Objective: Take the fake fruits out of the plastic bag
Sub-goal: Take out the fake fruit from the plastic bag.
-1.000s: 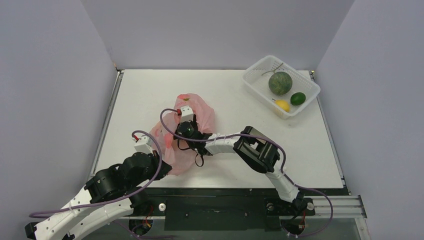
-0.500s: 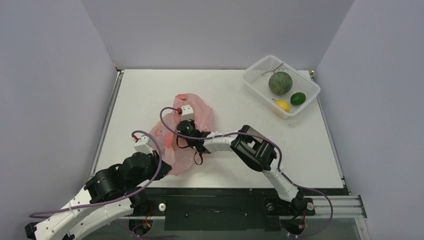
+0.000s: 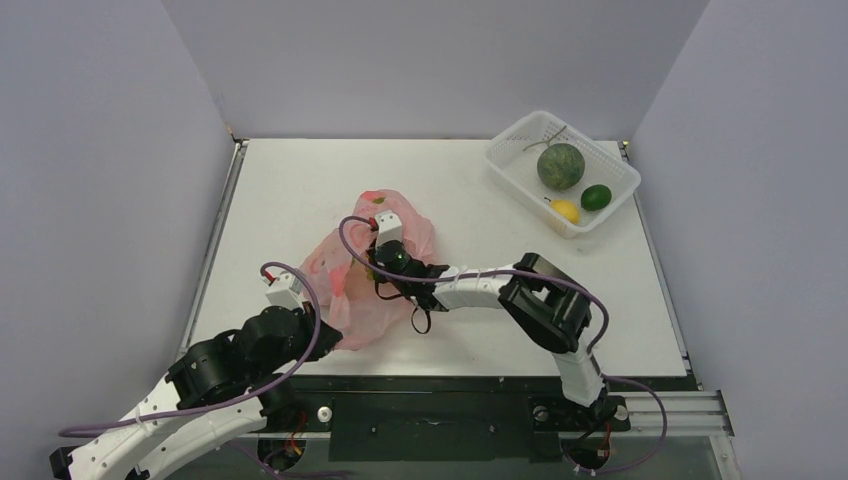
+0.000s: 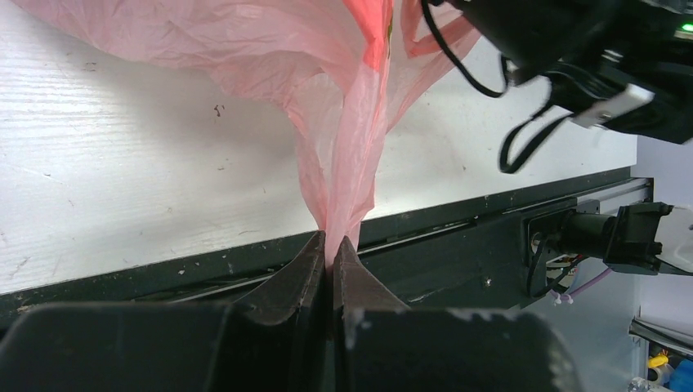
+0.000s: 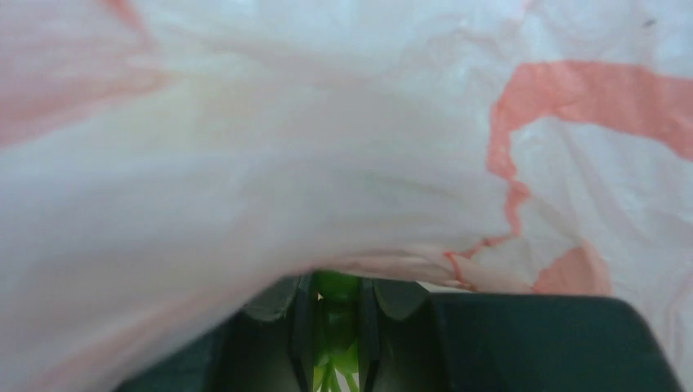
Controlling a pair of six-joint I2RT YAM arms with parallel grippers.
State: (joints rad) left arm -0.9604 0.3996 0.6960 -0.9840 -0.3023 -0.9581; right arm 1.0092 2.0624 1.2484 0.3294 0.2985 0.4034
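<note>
The pink plastic bag [image 3: 345, 290] lies crumpled on the table left of centre. My left gripper [image 4: 329, 242] is shut on a gathered fold of the plastic bag [image 4: 343, 122] near the table's front edge and holds it taut. My right gripper [image 5: 335, 287] is inside the plastic bag [image 5: 327, 147], its jaws shut on a bunch of green grapes. From above, the right wrist [image 3: 392, 250] sits at the bag's mouth and the film hides its fingers. Other fruits in the bag are hidden.
A white perforated basket [image 3: 510, 160] stands at the back right, holding a grey-green melon [image 3: 560, 166], a dark green oval [image 3: 596, 197] and a yellow lemon [image 3: 566, 210]. The right arm [image 4: 588, 49] crosses the top right of the left wrist view.
My right gripper has shut on the bunch of green grapes and its wrist has shifted slightly right. The bag has been pulled a little wider. The left gripper stays clamped on the bag.
</note>
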